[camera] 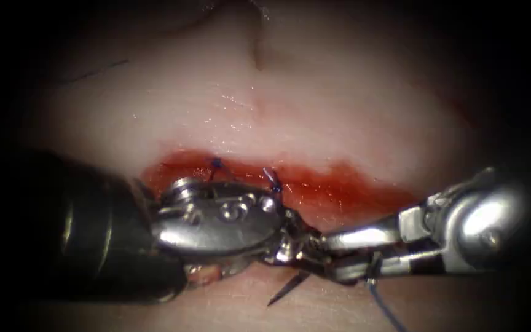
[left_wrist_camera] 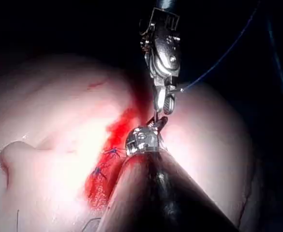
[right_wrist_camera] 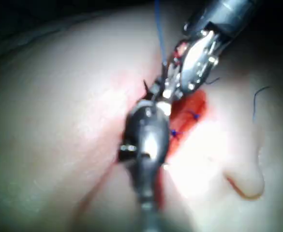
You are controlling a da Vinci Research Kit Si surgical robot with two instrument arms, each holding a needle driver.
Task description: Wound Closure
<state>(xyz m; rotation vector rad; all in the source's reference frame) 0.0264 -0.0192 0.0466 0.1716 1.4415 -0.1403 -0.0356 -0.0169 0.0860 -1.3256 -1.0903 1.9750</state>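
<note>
The tissue [camera: 314, 92] has a red, wet cut [camera: 339, 187] with two blue stitches [camera: 273, 178] across it. My left tool [camera: 302, 246] and right tool [camera: 330, 249] meet tip to tip just in front of the cut. The needle [camera: 289, 288] is out of the tissue, and its dark point sticks out below the two tips, aimed down and left. The right tool's jaws are shut on the needle's body. Blue thread [camera: 383, 304] hangs from beside the right tool's lower jaw. The right tool [left_wrist_camera: 163, 104] and its trailing thread [left_wrist_camera: 214, 67] are seen from the left wrist. The needle point [right_wrist_camera: 145, 87] is seen from the right wrist.
Red fluid [camera: 364, 197] pools along the cut, mostly toward the right. A loose piece of dark thread [camera: 93, 72] lies on the tissue at the far left. A raised fold of tissue [left_wrist_camera: 15, 152] sits beyond the stitches.
</note>
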